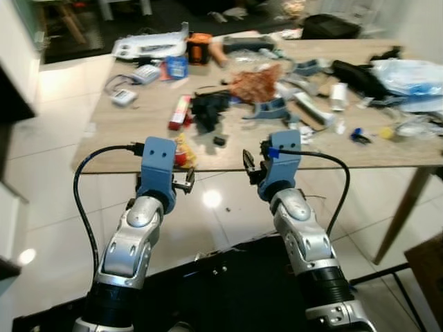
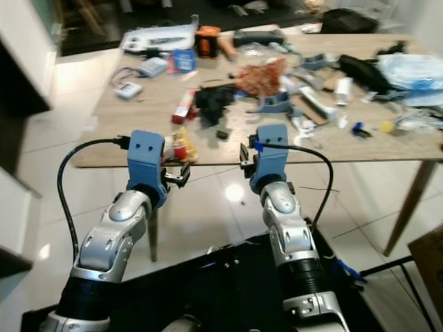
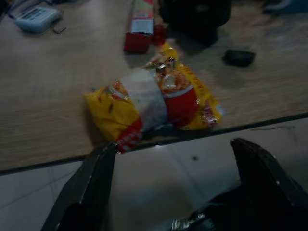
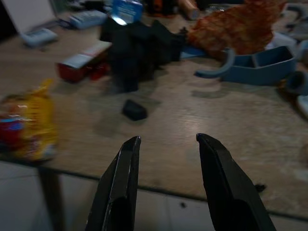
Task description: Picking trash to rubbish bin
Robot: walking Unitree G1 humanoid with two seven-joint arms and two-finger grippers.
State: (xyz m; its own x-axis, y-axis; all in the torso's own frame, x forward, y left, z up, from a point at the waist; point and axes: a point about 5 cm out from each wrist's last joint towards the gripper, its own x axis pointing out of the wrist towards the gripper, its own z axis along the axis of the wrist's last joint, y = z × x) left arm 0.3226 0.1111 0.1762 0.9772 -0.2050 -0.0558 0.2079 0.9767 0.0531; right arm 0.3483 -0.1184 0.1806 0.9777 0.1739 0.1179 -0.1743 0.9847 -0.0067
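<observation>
Pale floor tiles gleamed under a long wooden table [image 1: 124,142] whose top was strewn with clutter. Both arms were raised to its near edge. The left gripper [image 3: 175,190] hung just off that edge with its fingers spread wide, and straight ahead of it, between the line of the two fingers, lay a crumpled yellow and red snack wrapper [image 3: 154,106] at the very lip of the table, not yet touched. Beyond the wrapper from that gripper sat a red and white carton [image 3: 140,26] and a small black block [image 3: 239,57].

The right gripper [image 4: 168,187] was held near the edge too, its fingers parted and holding nothing; ahead of it were bare tabletop and the same small black block, then a black heap [image 4: 139,45], with a crumpled orange wrapper [image 4: 240,26] and a blue plastic tray [image 4: 262,65] further off.

By the look of it the task had barely begun: nothing was gripped, the table was thick with litter, and the wrapper seemed the first piece to be taken. I could make out no rubbish bin. The blue tray looked empty, though blur made that uncertain.
</observation>
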